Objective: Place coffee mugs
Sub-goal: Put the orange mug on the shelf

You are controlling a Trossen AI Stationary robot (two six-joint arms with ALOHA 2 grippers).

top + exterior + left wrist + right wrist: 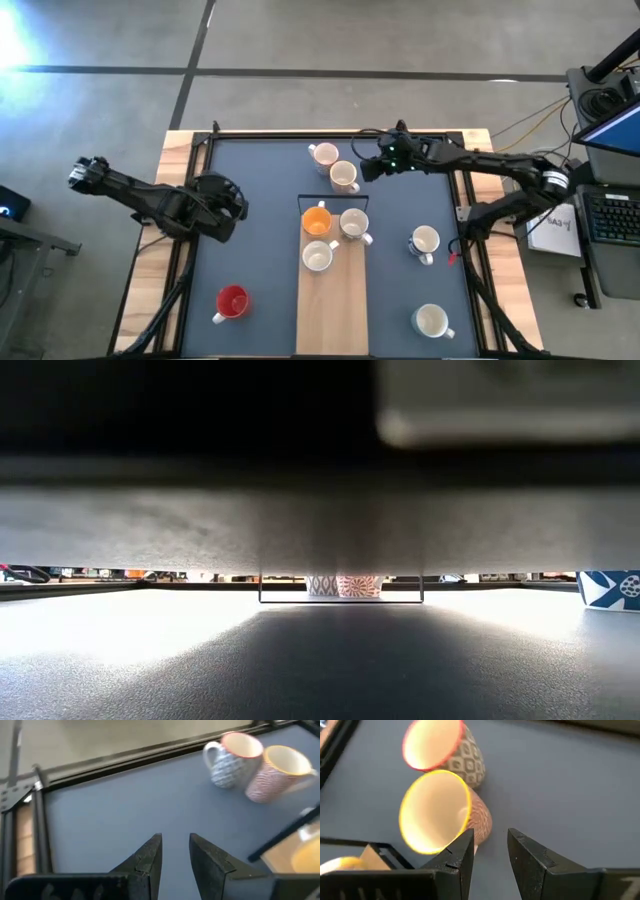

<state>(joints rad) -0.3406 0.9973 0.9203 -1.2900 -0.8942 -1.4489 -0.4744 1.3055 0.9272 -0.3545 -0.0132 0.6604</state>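
Several coffee mugs stand upright on the dark mat. Two patterned ones (323, 155) (344, 176) stand side by side at the far middle. An orange mug (316, 219) and two white ones (353, 224) (318, 256) stand on the far end of a wooden board (333, 310). A red mug (232, 301) stands near left, and two white mugs (425, 241) (432, 320) stand at the right. My right gripper (490, 847) hovers open just right of the yellow-rimmed patterned mug (442, 812). My left gripper (175, 850) is open over bare mat at the left (238, 206).
A thin black wire frame (335, 198) stands on the mat around the board's far end. Metal rails (190, 200) run along the table's left, right and far sides. Bare mat lies between the left gripper and the board. The low view is mostly blocked by a dark mass close to the lens.
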